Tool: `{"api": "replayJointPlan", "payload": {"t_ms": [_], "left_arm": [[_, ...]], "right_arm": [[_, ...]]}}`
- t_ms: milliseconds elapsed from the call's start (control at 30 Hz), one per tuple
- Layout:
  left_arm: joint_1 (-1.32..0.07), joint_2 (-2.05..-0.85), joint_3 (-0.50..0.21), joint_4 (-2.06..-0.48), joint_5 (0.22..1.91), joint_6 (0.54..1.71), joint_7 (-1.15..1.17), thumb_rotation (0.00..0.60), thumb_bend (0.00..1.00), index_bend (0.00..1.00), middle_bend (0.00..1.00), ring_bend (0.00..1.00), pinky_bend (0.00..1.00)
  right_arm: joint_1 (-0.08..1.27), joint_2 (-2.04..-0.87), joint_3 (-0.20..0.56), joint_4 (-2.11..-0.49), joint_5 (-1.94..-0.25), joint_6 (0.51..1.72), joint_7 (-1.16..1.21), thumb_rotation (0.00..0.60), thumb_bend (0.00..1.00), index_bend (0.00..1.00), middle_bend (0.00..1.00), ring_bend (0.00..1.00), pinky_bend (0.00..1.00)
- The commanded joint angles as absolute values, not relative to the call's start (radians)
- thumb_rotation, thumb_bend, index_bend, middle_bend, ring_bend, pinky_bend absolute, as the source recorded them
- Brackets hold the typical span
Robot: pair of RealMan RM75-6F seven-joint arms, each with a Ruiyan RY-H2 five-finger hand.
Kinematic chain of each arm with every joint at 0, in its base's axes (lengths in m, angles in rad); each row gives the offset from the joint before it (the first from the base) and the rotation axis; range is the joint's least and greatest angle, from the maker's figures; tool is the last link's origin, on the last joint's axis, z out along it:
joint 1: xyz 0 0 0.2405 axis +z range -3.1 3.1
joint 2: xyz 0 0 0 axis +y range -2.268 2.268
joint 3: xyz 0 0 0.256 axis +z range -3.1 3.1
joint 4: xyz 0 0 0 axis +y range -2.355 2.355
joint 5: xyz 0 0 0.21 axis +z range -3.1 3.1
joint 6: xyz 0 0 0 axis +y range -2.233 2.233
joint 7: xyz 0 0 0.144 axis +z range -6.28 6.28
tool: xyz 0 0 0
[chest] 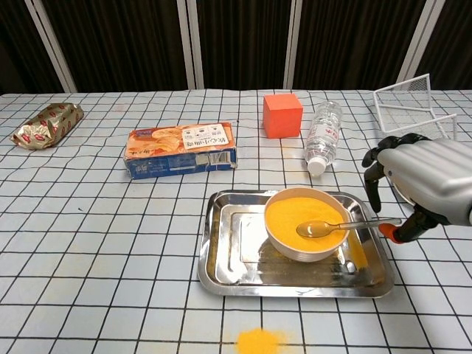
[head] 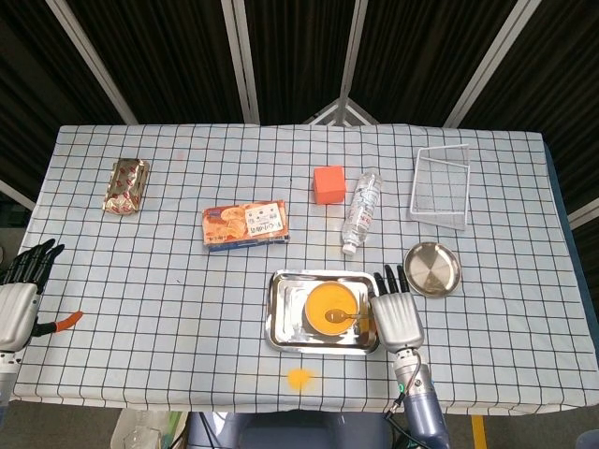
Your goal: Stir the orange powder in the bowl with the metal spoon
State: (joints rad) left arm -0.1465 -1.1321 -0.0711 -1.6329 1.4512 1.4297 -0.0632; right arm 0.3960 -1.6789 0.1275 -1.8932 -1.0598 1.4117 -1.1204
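A white bowl of orange powder stands in a steel tray near the table's front. The metal spoon lies with its scoop in the powder and its handle over the bowl's right rim. My right hand hovers just right of the tray, fingers spread and curved down; its orange-tipped thumb sits beside the handle's end, not clearly gripping it. My left hand rests off the table's left front corner, fingers apart and holding nothing.
Spilled orange powder lies in front of the tray. A small metal plate is behind my right hand. Further back are a wire basket, water bottle, orange cube, cracker box and snack packet.
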Motion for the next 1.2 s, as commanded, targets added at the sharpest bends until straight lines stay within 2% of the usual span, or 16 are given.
{"api": "replayJointPlan", "payload": {"t_ms": [33, 1200], "left_arm": [[-0.146, -1.132, -0.071, -1.633, 1.451, 1.430, -0.063, 0.600, 0.02, 0.00, 0.00, 0.00, 0.00], [-0.146, -1.131, -0.071, -1.634, 1.450, 1.428, -0.064, 0.600, 0.02, 0.00, 0.00, 0.00, 0.00]], "right_arm": [[0.398, -1.679, 0.125, -1.892, -1.060, 1.415, -1.117, 0.600, 0.36, 0.56, 0.19, 0.00, 0.00], [0.424, -1.691, 0.110, -1.858, -1.011, 1.422, -1.081, 0.600, 0.36, 0.56, 0.19, 0.00, 0.00]]}}
